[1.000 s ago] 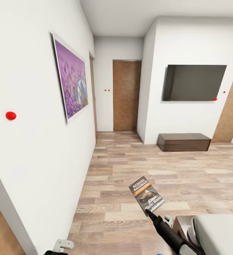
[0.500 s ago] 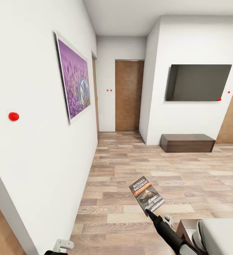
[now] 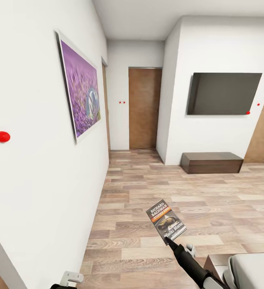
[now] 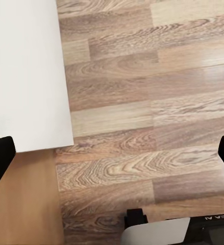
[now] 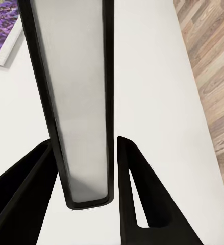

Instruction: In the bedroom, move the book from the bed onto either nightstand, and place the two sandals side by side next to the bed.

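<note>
Ahead, right tool point(image 3: 167, 239) grips the book point(image 3: 166, 221) over open floor point(image 3: 148, 188); left tool point(image 4: 112, 153) spread wide.

Even, bright, sourceless light fills the head view: the white wall point(image 3: 39, 192) and ceiling point(image 3: 156, 16) look nearly shadeless, the wood-plank floor point(image 3: 148, 188) carries no glare, and only a faint dark band sits under the low bench point(image 3: 211, 162) at about 3 o'clock. Wide-angle distortion slants the wall and the purple picture point(image 3: 80, 89) steeply toward 9 o'clock, and edges are slightly soft throughout. In the right wrist view the book point(image 5: 73, 92) is close and smoothly shaded grey, its dark borders crisp.
</note>
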